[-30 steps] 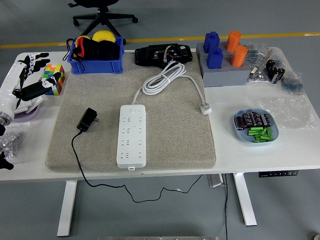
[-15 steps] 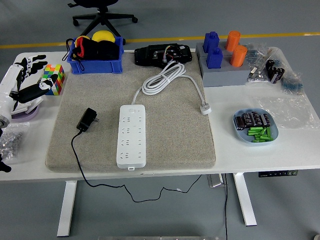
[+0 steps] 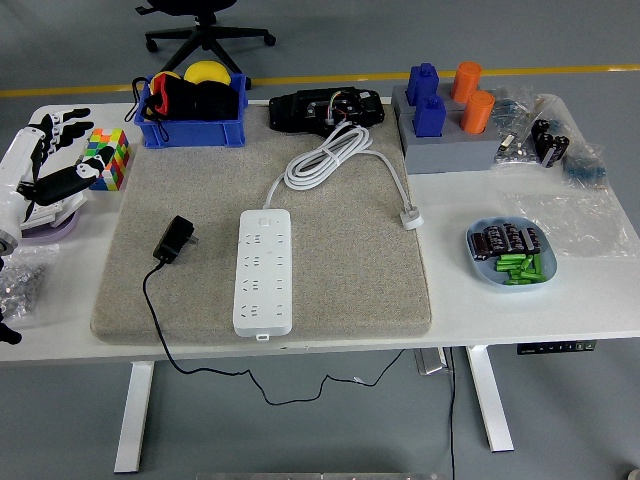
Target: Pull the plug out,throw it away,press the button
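Observation:
A white power strip (image 3: pixel 265 269) lies lengthwise on the grey felt mat (image 3: pixel 340 250), with nothing plugged into it. A black plug adapter (image 3: pixel 174 240) lies on the mat to the strip's left, apart from it, its black cord running off the table's front edge. The strip's own white cable (image 3: pixel 330 155) is coiled behind it and ends in a white plug (image 3: pixel 412 217) on the mat. My left hand (image 3: pixel 55 160) is at the table's far left edge, fingers spread and empty, well left of the adapter. My right hand is almost out of view.
A colourful cube (image 3: pixel 107 158) stands beside my left hand. A blue bin (image 3: pixel 193 105), a black device (image 3: pixel 325 108), a grey block with blue and orange pegs (image 3: pixel 445 125), plastic bags (image 3: pixel 560 150) and a blue dish of small parts (image 3: pixel 512 253) stand around the mat.
My left hand has barely moved. Nothing else has moved.

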Robot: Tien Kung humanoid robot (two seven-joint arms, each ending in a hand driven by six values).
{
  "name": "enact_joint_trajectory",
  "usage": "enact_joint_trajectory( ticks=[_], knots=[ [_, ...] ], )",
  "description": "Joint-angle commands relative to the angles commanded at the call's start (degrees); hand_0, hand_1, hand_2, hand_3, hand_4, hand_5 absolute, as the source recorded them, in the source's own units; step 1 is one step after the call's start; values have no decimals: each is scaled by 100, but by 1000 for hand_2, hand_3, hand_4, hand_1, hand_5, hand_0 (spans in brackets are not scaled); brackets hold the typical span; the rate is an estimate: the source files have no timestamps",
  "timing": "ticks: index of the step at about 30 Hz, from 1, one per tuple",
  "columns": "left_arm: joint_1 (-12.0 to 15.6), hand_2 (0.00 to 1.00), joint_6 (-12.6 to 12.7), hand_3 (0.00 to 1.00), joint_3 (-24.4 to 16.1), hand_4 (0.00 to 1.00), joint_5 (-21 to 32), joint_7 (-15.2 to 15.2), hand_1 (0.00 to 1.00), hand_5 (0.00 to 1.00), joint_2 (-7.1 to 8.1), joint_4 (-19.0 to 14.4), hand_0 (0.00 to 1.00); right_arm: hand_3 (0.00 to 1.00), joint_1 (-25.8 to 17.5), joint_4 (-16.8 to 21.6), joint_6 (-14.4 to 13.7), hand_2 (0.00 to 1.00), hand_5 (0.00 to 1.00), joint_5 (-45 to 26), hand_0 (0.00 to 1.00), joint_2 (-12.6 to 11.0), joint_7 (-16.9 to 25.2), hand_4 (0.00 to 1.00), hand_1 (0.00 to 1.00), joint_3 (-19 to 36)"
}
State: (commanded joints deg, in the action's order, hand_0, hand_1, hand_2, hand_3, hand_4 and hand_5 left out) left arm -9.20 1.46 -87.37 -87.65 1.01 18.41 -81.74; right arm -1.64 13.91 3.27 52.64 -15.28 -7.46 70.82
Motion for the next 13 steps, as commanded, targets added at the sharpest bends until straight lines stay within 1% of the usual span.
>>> enact_joint_trajectory(
  ticks=[13],
  knots=[
    [-3,796,-13,829,-29,732,-15,19,833,266,2,-22,853,671,1,0,5,669,656,11,726,6,-8,760,681,27]
  ],
)
